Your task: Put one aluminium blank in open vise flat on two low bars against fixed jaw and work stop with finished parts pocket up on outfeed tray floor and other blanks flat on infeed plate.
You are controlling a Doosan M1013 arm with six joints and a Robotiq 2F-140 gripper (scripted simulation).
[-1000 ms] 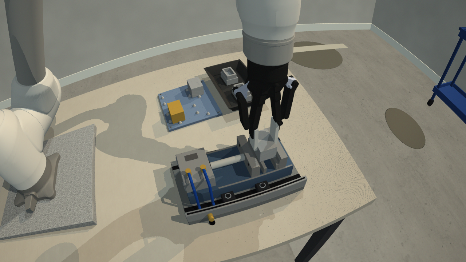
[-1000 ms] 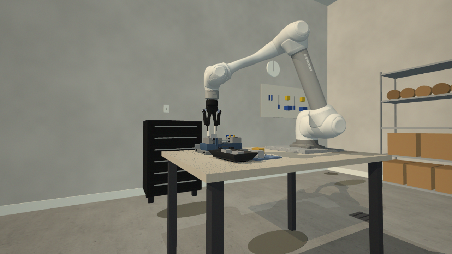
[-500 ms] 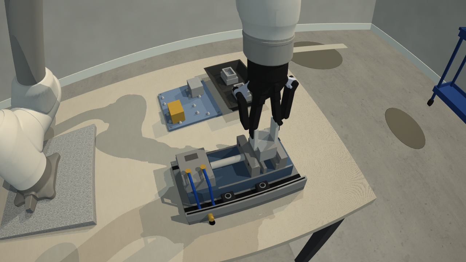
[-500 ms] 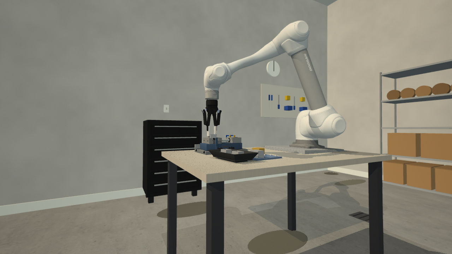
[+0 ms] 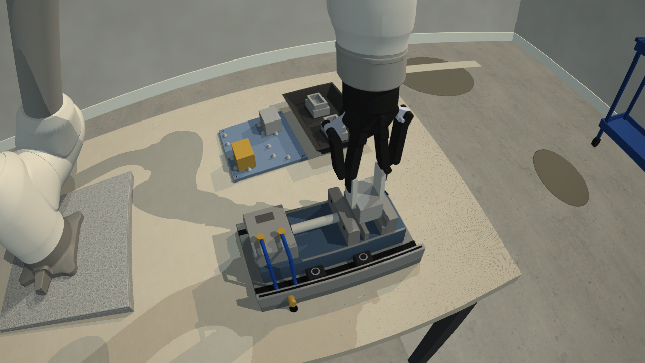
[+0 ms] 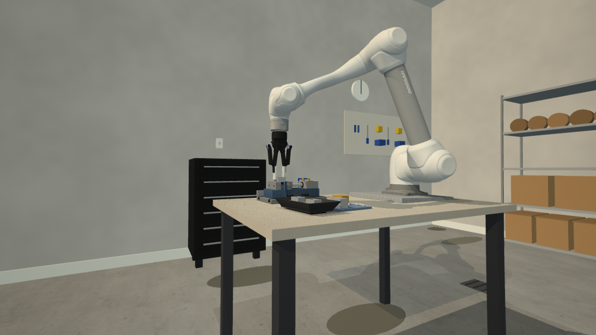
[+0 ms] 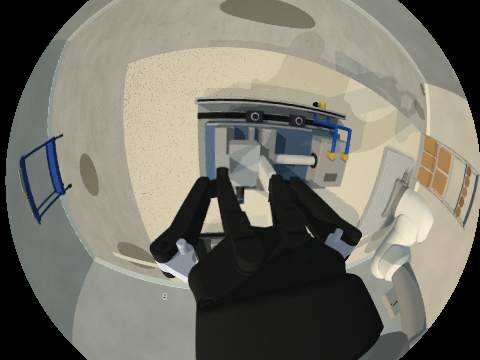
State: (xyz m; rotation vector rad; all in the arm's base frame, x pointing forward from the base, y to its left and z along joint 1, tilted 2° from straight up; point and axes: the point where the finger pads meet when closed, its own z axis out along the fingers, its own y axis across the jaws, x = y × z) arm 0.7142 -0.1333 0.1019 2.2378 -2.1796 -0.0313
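Observation:
My gripper (image 5: 366,191) (image 6: 279,172) (image 7: 243,163) points straight down over the vise (image 5: 315,243) (image 6: 291,191) (image 7: 294,140) and is shut on an aluminium blank (image 5: 370,211) (image 7: 246,159). The blank sits in the narrow opening between the jaws, its top above them. I cannot tell whether it rests on the low bars or touches the stop. Another aluminium blank (image 5: 270,119) and a brass blank (image 5: 244,154) (image 6: 340,196) lie flat on the blue infeed plate (image 5: 252,135). Two finished parts, pockets up, one clear (image 5: 318,103) and one partly behind my fingers (image 5: 340,132), sit in the black outfeed tray (image 5: 301,118) (image 6: 308,205).
The vise's block with two blue hoses (image 5: 270,225) and the piston rod (image 5: 313,222) lie left of the jaws. The arm's base stands on a grey mat (image 5: 90,248) at the table's left. The table edge (image 5: 496,280) is close on the right.

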